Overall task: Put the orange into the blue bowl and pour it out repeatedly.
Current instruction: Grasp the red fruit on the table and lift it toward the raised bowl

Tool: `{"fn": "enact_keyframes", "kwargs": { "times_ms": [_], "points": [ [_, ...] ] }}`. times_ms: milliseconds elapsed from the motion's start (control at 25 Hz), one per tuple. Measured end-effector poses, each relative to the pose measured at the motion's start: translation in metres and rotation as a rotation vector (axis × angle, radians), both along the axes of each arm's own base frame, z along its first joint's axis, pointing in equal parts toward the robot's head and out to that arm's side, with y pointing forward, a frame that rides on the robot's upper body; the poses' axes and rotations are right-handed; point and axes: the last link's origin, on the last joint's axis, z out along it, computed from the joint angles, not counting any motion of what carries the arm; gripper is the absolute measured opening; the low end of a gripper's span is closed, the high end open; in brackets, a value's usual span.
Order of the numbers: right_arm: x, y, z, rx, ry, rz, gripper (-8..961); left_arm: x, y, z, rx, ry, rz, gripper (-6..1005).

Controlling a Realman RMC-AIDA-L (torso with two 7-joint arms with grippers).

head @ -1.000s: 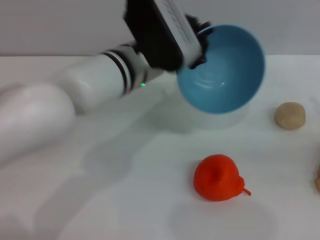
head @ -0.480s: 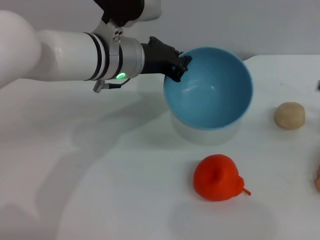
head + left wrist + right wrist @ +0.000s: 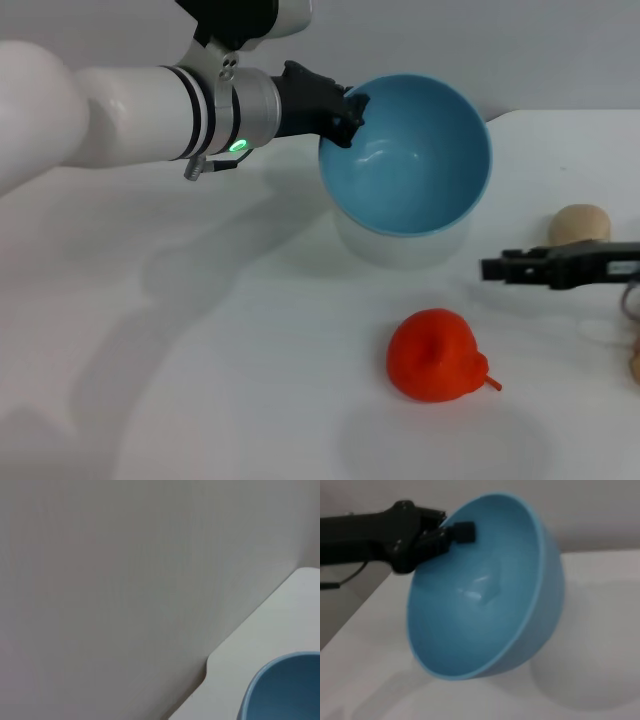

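The blue bowl (image 3: 410,165) hangs tilted above the table, its empty inside facing forward; it also shows in the right wrist view (image 3: 485,590) and, as a bit of rim, in the left wrist view (image 3: 285,685). My left gripper (image 3: 343,107) is shut on the bowl's rim at the upper left; one finger (image 3: 462,531) sits inside the rim. The orange (image 3: 436,356) lies on the white table in front of the bowl, its stem pointing right. My right gripper (image 3: 490,269) reaches in from the right, between bowl and orange, above the table.
A beige round lump (image 3: 580,222) sits at the right, just behind the right arm. A brownish thing (image 3: 634,362) peeks in at the right edge. The table's far edge meets a grey wall (image 3: 125,580).
The right gripper has come into view from the right edge. The left arm has swung round and shifted the bowl slightly left. The orange has not moved.
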Motion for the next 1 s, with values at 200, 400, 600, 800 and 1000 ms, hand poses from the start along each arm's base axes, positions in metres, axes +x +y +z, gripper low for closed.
{"fn": "enact_keyframes", "kwargs": {
  "times_ms": [200, 400, 600, 800, 1000],
  "points": [
    [-0.007, 0.0, -0.026, -0.097, -0.01, 0.01, 504, -0.006, 0.001, -0.002, -0.001, 0.008, 0.016, -1],
    [-0.012, 0.0, -0.041, -0.146, -0.03, 0.016, 502, -0.006, 0.001, -0.002, 0.0, 0.009, 0.015, -1],
    [-0.013, -0.005, -0.053, -0.164, -0.008, 0.025, 501, -0.007, 0.001, -0.003, 0.015, 0.013, 0.01, -1],
    [-0.016, -0.005, -0.06, -0.183, -0.007, 0.036, 499, -0.006, 0.001, -0.005, 0.015, 0.015, 0.004, -2],
    [-0.015, -0.006, -0.061, -0.194, -0.028, 0.047, 448, -0.006, 0.001, -0.005, 0.015, 0.016, 0.004, -2]
  ]
}}
